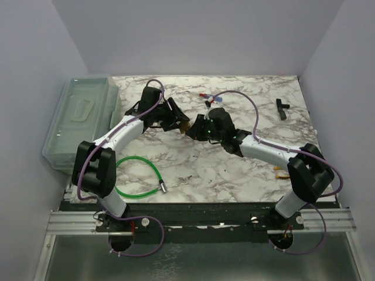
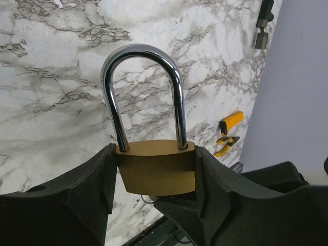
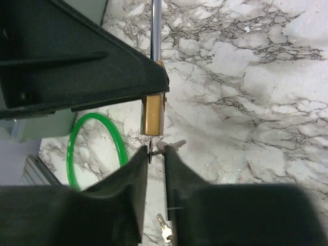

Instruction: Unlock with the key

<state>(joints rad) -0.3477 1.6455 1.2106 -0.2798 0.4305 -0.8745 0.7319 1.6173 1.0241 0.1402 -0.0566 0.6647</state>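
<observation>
Brass padlock (image 2: 156, 166) with chrome shackle closed, clamped in left end effector (image 2: 154, 179); right end effector (image 3: 156, 154) nearly shut beneath padlock keyway, pinching tiny silvery key (image 3: 171, 145); insertion done, turning outstanding.

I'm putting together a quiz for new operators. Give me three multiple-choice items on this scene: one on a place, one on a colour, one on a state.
1. Where is the padlock?
A. lying on the table
B. in the clear bin
C. between the left gripper's fingers

2. What colour is the looped cable?
A. orange
B. green
C. blue

3. How is the shackle?
A. swung open
B. removed
C. closed

Key:
1 C: the left gripper clamps its brass body from both sides.
2 B: the loop is bright green on the marble.
3 C: both legs sit in the body.
</observation>
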